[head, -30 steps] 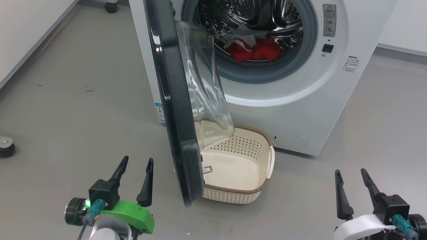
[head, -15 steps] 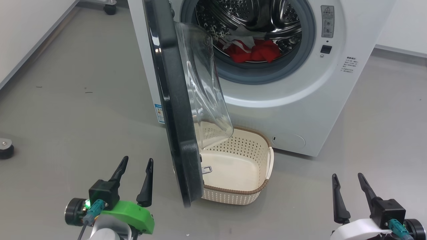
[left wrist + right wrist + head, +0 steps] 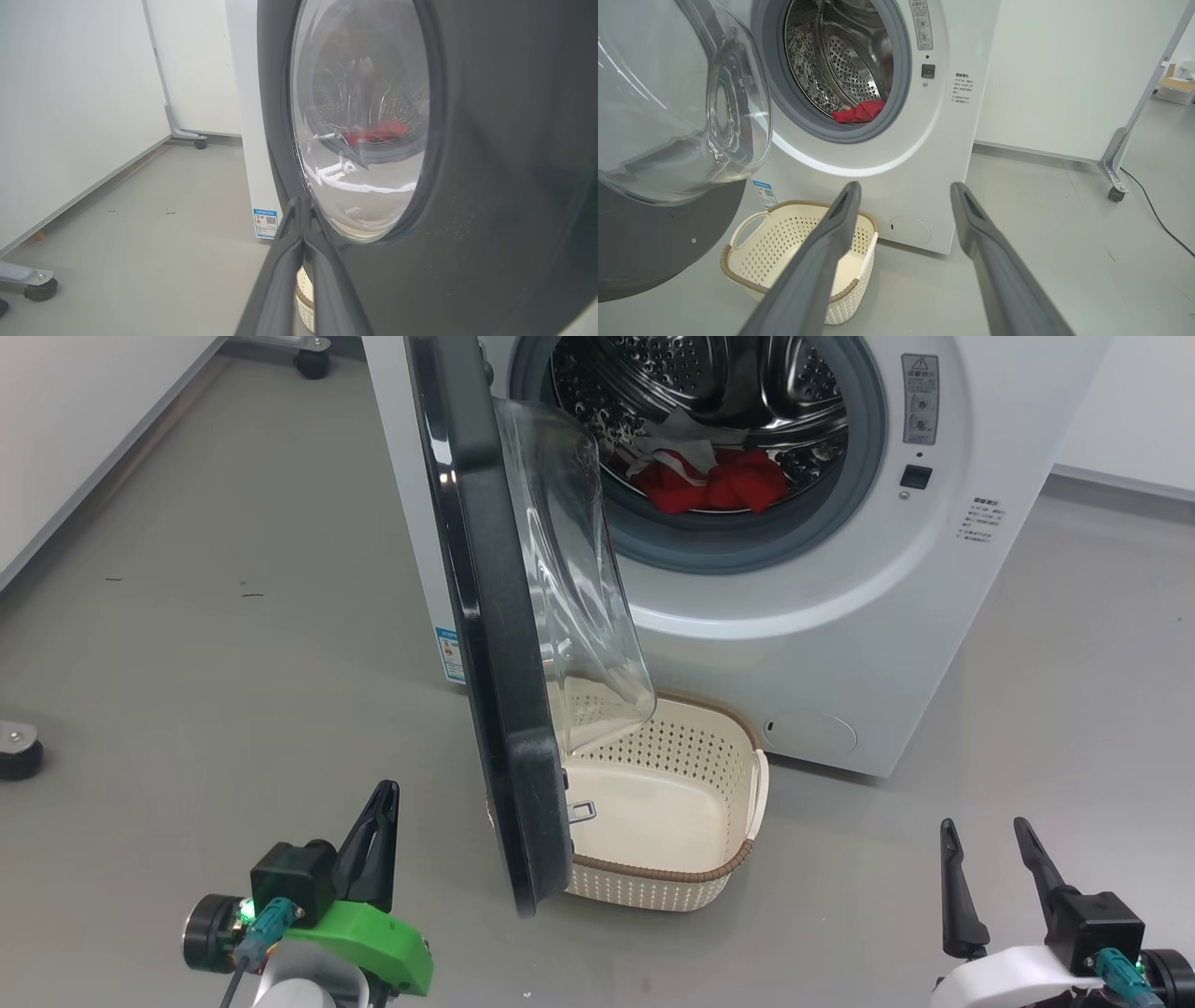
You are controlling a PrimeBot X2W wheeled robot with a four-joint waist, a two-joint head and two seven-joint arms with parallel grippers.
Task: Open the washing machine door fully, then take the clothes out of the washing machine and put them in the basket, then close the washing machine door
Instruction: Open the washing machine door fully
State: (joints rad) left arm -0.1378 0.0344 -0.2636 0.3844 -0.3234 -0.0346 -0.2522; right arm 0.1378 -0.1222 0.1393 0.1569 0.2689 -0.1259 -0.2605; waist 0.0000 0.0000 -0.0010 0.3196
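Your left pincer (image 3: 384, 791) is clenched, apart from the door (image 3: 495, 644), which stands ajar; your right pincer (image 3: 984, 826) is released. The clothes (image 3: 714, 481) lie in the washer (image 3: 840, 644); the basket (image 3: 653, 889) sits on the floor (image 3: 233, 663) before it.

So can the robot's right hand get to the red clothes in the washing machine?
Probably yes. The washing machine door stands open off to the left, the drum is uncovered, the red clothes lie near its front, and nothing sits between them and the open right hand.
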